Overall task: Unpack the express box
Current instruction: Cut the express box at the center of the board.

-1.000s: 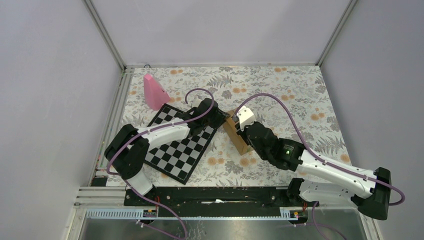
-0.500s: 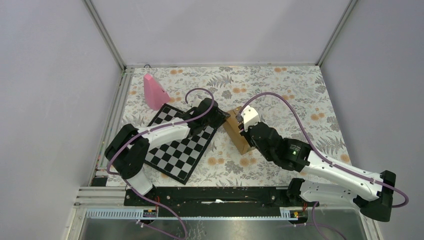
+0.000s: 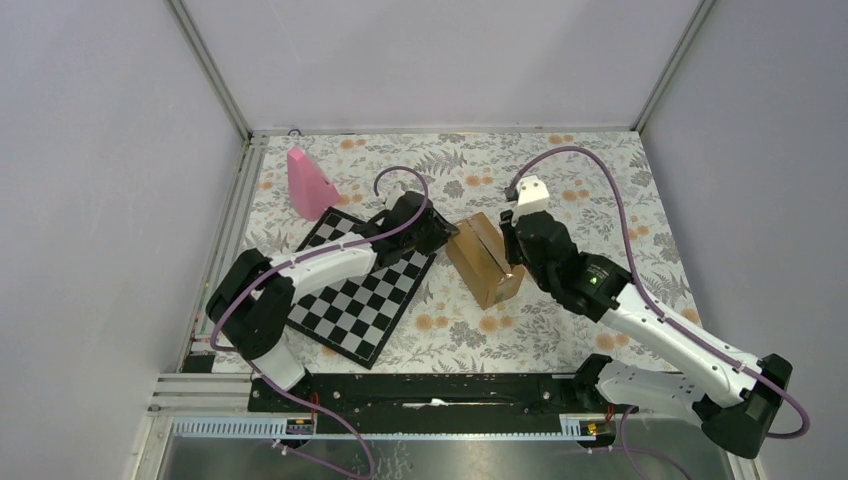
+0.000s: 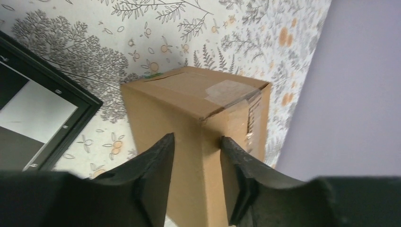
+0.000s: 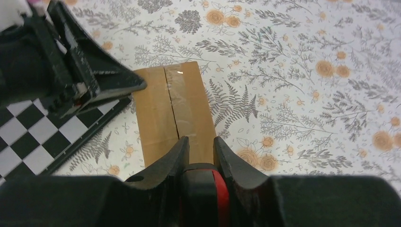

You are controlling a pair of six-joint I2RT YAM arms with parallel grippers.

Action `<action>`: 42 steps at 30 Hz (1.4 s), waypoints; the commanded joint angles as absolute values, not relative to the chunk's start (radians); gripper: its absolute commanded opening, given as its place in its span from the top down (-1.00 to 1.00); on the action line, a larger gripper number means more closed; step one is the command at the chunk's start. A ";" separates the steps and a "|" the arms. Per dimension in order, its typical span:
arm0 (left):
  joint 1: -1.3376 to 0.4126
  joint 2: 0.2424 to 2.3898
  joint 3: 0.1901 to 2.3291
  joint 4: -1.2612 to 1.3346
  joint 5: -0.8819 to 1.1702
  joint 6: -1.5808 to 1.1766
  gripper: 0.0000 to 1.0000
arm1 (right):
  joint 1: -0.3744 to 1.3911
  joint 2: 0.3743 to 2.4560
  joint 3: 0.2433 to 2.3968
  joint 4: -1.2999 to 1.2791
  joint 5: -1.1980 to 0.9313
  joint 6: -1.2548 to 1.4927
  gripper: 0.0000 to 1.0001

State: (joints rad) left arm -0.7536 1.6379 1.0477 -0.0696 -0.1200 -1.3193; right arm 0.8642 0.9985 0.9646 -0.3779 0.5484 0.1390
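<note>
One small brown cardboard box (image 3: 485, 260) with taped seams stands on the flowered worktop (image 3: 600, 190), just beside a corner of the black-and-white chessboard (image 3: 360, 300). The left gripper (image 4: 197, 142) has its jaws partly apart with an upright edge of the box between them; I cannot tell if they press it. The right gripper (image 5: 201, 141) is over the taped top seam, jaws narrowly apart; whether it grasps anything I cannot tell.

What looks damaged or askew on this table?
The clear tape at the upper corner of the box is wrinkled. The chessboard lies skewed to the edges of the table. Nothing is spilled.
</note>
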 commanded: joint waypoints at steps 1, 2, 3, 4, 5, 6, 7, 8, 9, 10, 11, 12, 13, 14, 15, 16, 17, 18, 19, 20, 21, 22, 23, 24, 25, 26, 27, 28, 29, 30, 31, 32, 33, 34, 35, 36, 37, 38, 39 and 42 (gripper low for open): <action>-0.741 1.581 1.076 -0.127 -0.068 -1.177 0.06 | 0.796 0.975 1.026 -0.344 0.453 0.252 1.00; -0.733 1.569 1.084 -0.125 -0.050 -1.150 -0.01 | 0.770 0.977 1.033 -0.344 0.436 0.273 1.00; -0.727 1.556 1.090 -0.127 -0.028 -1.123 -0.10 | 0.747 0.978 1.040 -0.342 0.416 0.295 1.00; -0.718 1.542 1.097 -0.127 -0.007 -1.096 -0.17 | 0.718 0.979 1.045 -0.336 0.385 0.319 1.00; -0.709 1.525 1.103 -0.125 0.021 -1.068 -0.23 | 0.688 0.979 1.048 -0.329 0.354 0.345 1.00; -0.696 1.512 1.107 -0.117 0.072 -1.038 -0.25 | 0.660 0.979 1.050 -0.321 0.325 0.368 1.00; -0.682 1.499 1.110 -0.095 0.125 -1.003 -0.28 | 0.633 0.979 1.051 -0.307 0.290 0.389 1.00; -0.668 1.484 1.107 -0.059 0.190 -0.969 -0.32 | 0.612 0.979 1.051 -0.293 0.256 0.409 1.00; -0.653 1.469 1.103 -0.021 0.258 -0.944 -0.37 | 0.595 0.979 1.051 -0.278 0.230 0.444 1.00; -0.634 1.461 1.094 0.036 0.346 -0.927 -0.39 | 0.580 0.978 1.049 -0.258 0.201 0.470 1.00; -0.615 1.460 1.079 0.120 0.452 -0.921 -0.43 | 0.568 0.977 1.049 -0.240 0.174 0.499 1.00; -0.600 1.460 1.069 0.197 0.537 -0.920 -0.46 | 0.559 0.975 1.049 -0.225 0.155 0.533 1.00; -0.591 1.466 1.069 0.254 0.613 -0.916 -0.48 | 0.551 0.972 1.047 -0.203 0.125 0.563 1.00; -0.587 1.473 1.074 0.285 0.666 -0.908 -0.49 | 0.546 0.969 1.045 -0.179 0.106 0.592 1.00; -0.585 1.480 1.088 0.301 0.712 -0.893 -0.51 | 0.541 0.967 1.043 -0.158 0.086 0.620 1.00; -0.585 1.488 1.102 0.321 0.755 -0.881 -0.52 | 0.539 0.964 1.042 -0.129 0.071 0.643 1.00; -0.585 1.496 1.103 0.361 0.799 -0.889 -0.53 | 0.537 0.963 1.039 -0.106 0.056 0.664 1.00; -0.586 1.504 1.098 0.424 0.843 -0.913 -0.53 | 0.537 0.960 1.036 -0.087 0.048 0.684 1.00; -0.585 1.515 1.097 0.480 0.877 -0.941 -0.54 | 0.536 0.955 1.031 -0.070 0.044 0.702 1.00; -0.586 1.527 1.094 0.534 0.918 -0.972 -0.54 | 0.534 0.953 1.027 -0.053 0.037 0.717 1.00; -0.586 1.538 1.085 0.625 0.947 -1.006 -0.54 | 0.533 0.950 1.024 -0.038 0.027 0.728 1.00; -0.586 1.546 1.072 0.707 0.969 -1.053 -0.54 | 0.532 0.951 1.023 -0.029 0.019 0.741 1.00; -0.586 1.552 1.055 0.797 0.987 -1.106 -0.53 | 0.531 0.951 1.022 -0.020 0.011 0.751 1.00; -0.586 1.560 1.041 0.878 1.000 -1.152 -0.53 | 0.531 0.952 1.022 -0.013 0.005 0.759 1.00; -0.586 1.573 1.038 0.914 1.018 -1.182 -0.52 | 0.529 0.952 1.020 -0.011 0.003 0.767 1.00; -0.586 1.584 1.041 0.923 1.029 -1.192 -0.50 | 0.528 0.954 1.018 -0.011 0.003 0.772 1.00; -0.586 1.590 1.041 0.927 1.035 -1.195 -0.48 | 0.526 0.955 1.017 0.024 -0.024 0.779 1.00; -0.586 1.594 1.035 0.953 1.044 -1.206 -0.46 | 0.525 0.956 1.019 0.032 -0.039 0.782 1.00; -0.586 1.599 1.028 0.991 1.053 -1.224 -0.46 | 0.524 0.957 1.020 0.034 -0.048 0.789 1.00; -0.586 1.605 1.026 1.031 1.066 -1.252 -0.45 | 0.525 0.959 1.019 0.041 -0.059 0.797 1.00; -0.585 1.617 1.024 1.090 1.080 -1.291 -0.42 | 0.523 0.958 1.018 0.047 -0.070 0.802 1.00; -0.586 1.626 1.021 1.147 1.090 -1.332 -0.40 | 0.523 0.958 1.016 0.054 -0.079 0.810 1.00; -0.585 1.635 1.017 1.208 1.098 -1.373 -0.38 | 0.522 0.956 1.012 0.067 -0.093 0.818 1.00; -0.584 1.644 1.014 1.259 1.103 -1.419 -0.36 | 0.521 0.955 1.009 0.085 -0.109 0.823 1.00; -0.583 1.654 1.013 1.301 1.105 -1.443 -0.32 | 0.520 0.955 1.009 0.091 -0.124 0.826 1.00; -0.581 1.665 1.009 1.344 1.101 -1.487 -0.30 | 0.519 0.954 1.009 0.096 -0.138 0.826 1.00; -0.578 1.674 1.008 1.395 1.098 -1.523 -0.27 | 0.519 0.953 1.011 0.097 -0.150 0.827 1.00; -0.578 1.688 1.010 1.446 1.099 -1.562 -0.22 | 0.520 0.952 1.010 0.098 -0.159 0.830 1.00; -0.578 1.701 1.015 1.480 1.102 -1.591 -0.14 | 0.520 0.948 1.006 0.099 -0.163 0.835 1.00; -0.578 1.711 1.019 1.511 1.100 -1.617 0.14 | 0.520 0.933 0.982 0.119 -0.176 0.849 1.00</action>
State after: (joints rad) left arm -0.5835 1.6978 1.0203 1.2926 1.0733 -1.5093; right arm 0.5262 0.9668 0.9977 0.0250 -0.1226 0.8146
